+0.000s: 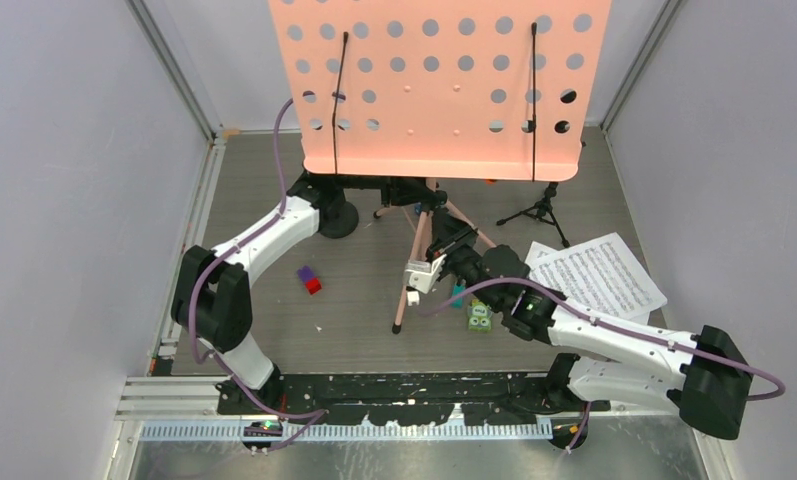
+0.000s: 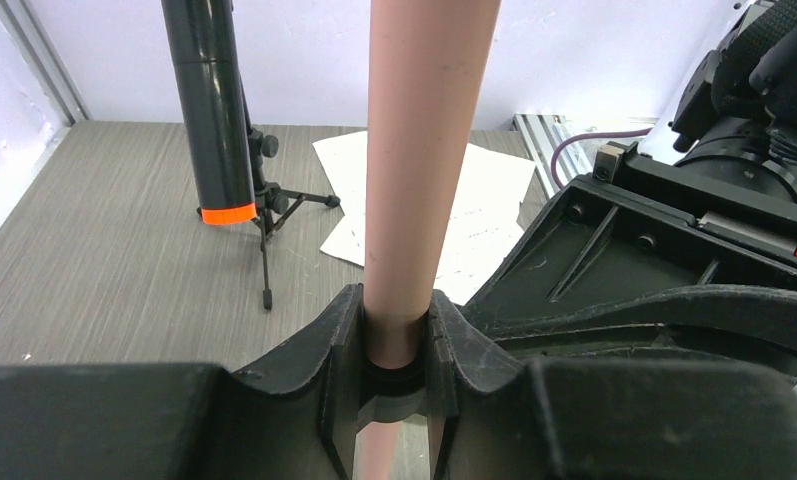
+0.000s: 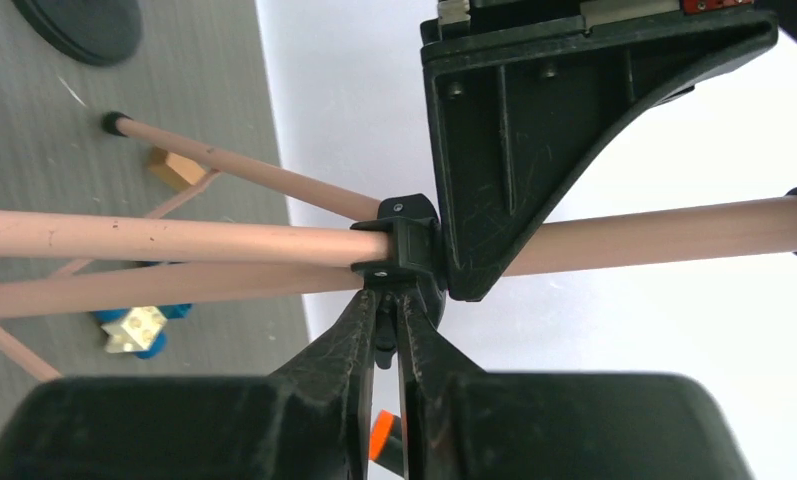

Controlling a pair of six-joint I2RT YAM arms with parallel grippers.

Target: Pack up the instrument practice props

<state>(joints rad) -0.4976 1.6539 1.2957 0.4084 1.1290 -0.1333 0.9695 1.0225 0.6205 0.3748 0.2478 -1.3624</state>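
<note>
While left arm (image 1: 264,235) reaches forward | fingers (image 2: 319,345) clamp pink pole (image 2: 424,150)

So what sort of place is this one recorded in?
Probably a lab robot cell: a left arm and right arm bolted at the edge of a grey table, plain white panels on aluminium rails around it, and a pink music stand staged as a prop.

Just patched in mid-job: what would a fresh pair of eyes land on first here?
The tall pink perforated sheet-music holder dominates the far centre of the table. The left gripper is clamped on its pink pole, while the right gripper has its tips at the black collar where the tripod legs join. To the right lie white printed note sheets.
</note>
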